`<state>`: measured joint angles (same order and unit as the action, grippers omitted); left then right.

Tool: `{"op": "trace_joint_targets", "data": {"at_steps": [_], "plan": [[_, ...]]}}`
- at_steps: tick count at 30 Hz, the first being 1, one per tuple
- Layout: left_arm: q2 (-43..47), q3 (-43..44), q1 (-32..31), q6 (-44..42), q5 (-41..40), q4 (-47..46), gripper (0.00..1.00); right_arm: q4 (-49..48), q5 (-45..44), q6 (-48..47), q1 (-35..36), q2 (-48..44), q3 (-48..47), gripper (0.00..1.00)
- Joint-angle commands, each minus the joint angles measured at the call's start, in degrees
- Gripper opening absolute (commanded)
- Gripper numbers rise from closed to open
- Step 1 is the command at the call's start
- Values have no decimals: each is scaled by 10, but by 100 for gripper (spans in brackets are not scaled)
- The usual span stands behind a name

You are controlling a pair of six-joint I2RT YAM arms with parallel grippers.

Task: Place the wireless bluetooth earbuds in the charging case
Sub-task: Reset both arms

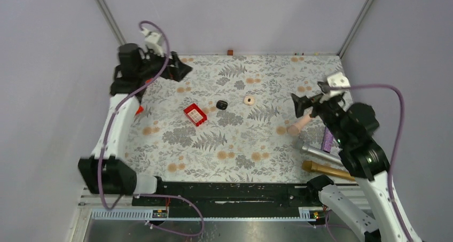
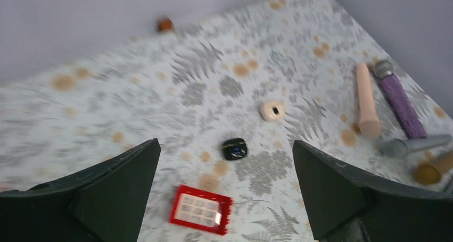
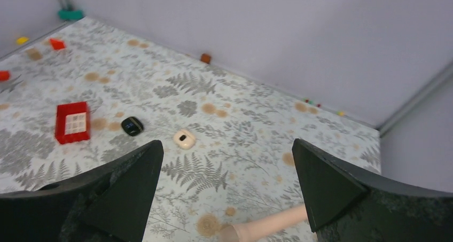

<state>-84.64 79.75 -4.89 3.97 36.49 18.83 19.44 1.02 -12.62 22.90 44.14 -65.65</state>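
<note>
Charging case point(image 1: 222, 104): it lies closed and flat on the patterned table point(image 1: 176, 151), just above the centre of the top view. It sits between a red box point(image 1: 195, 114) to its lower left and a small beige piece point(image 1: 249, 100) to its right, apart from both. I cannot pick out the earbuds as separate items in any view, and I cannot tell whether the dark spot in the beige piece is one of them.

Left pincer point(image 1: 179, 68): raised in the upper left of the top view, fingers spread wide, holding nothing. Its wrist view shows the case low in the middle of the frame, between the two fingers point(image 2: 123, 183).

Right pincer point(image 1: 300, 104): at the right of the top view, above the end of a pale pink stick point(image 1: 299, 123) and near the microphones point(image 1: 315, 152). Fingers spread wide, holding nothing.

Step in hand, as I judge it: approach. Nothing is gripped and the case is unopened.

Next move, as I judge it:
1. Locate the earbuds before committing either arm.
2. Bring one arm down over the case, fingers square to its short sides.
3. Close gently; the glossy shell may slip.
4. Keep the other arm free for the lid.
</note>
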Motion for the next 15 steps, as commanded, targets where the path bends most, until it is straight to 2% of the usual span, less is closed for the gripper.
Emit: {"op": "trace_joint_targets", "data": {"at_steps": [1,4,7,10,15], "plan": [[159,-84,90,-36,58,-20,99,-70,-124,20,-2,-121,100,99],[269,-180,175,-72,26,-8,99,-85,-138,11,-2,-185,155,99],[381,-287,245,-104,-24,-25,98,-95,-142,9,-2,-207,185,99],[447,-353,256,-107,-70,-21,98,-119,-122,-5,-1,-218,208,99],[481,-399,257,-114,-40,-49,99,-124,-130,-11,-1,-231,214,98]]}}
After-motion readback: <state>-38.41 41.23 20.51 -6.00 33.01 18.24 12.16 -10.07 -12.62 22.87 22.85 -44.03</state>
